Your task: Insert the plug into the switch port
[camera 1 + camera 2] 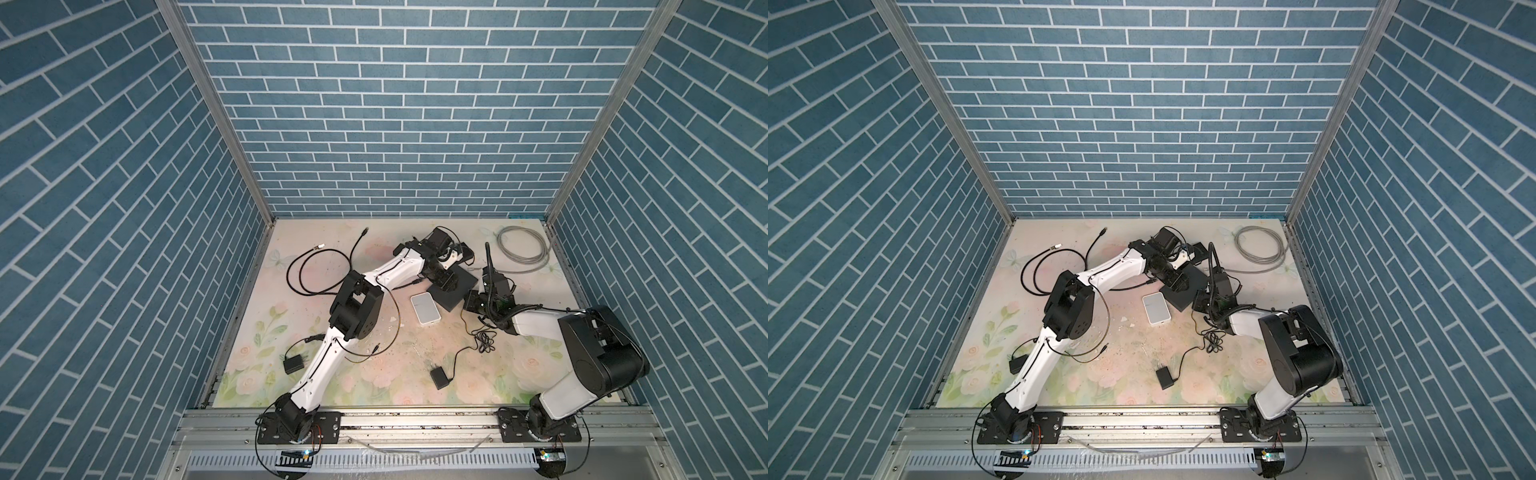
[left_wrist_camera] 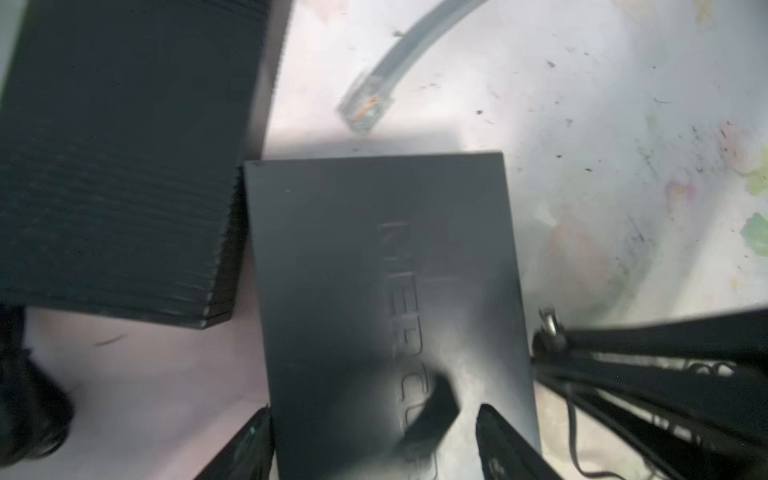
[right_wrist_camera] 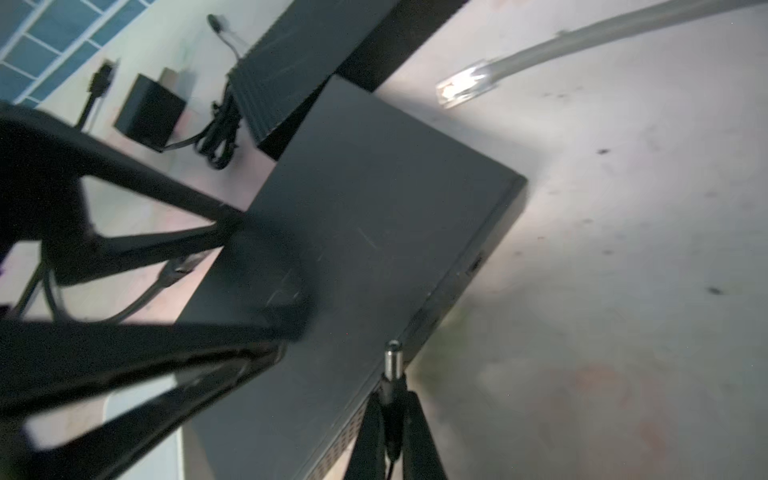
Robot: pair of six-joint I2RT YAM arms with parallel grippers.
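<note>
The switch (image 1: 457,293) (image 1: 1185,297) is a flat black box on the flowered mat, also seen in the left wrist view (image 2: 365,257) and the right wrist view (image 3: 365,232). My right gripper (image 3: 392,399) (image 1: 484,279) is shut on the plug (image 3: 393,360), a black barrel plug with a metal tip. The tip sits by the upper edge of the switch's vented side face. A small opening (image 3: 474,263) shows further along that face. My left gripper (image 2: 374,419) (image 1: 446,284) is open over the switch, one finger (image 2: 253,440) at its edge, the other above its top.
A ribbed black box (image 2: 116,166) (image 3: 299,70) lies against the switch's far end. A grey network cable's clear plug (image 2: 365,104) (image 3: 463,87) lies near it, its coil (image 1: 523,249) at back right. A white box (image 1: 426,308), black adapters (image 1: 439,377) (image 1: 294,363) and black cables (image 1: 316,270) lie around.
</note>
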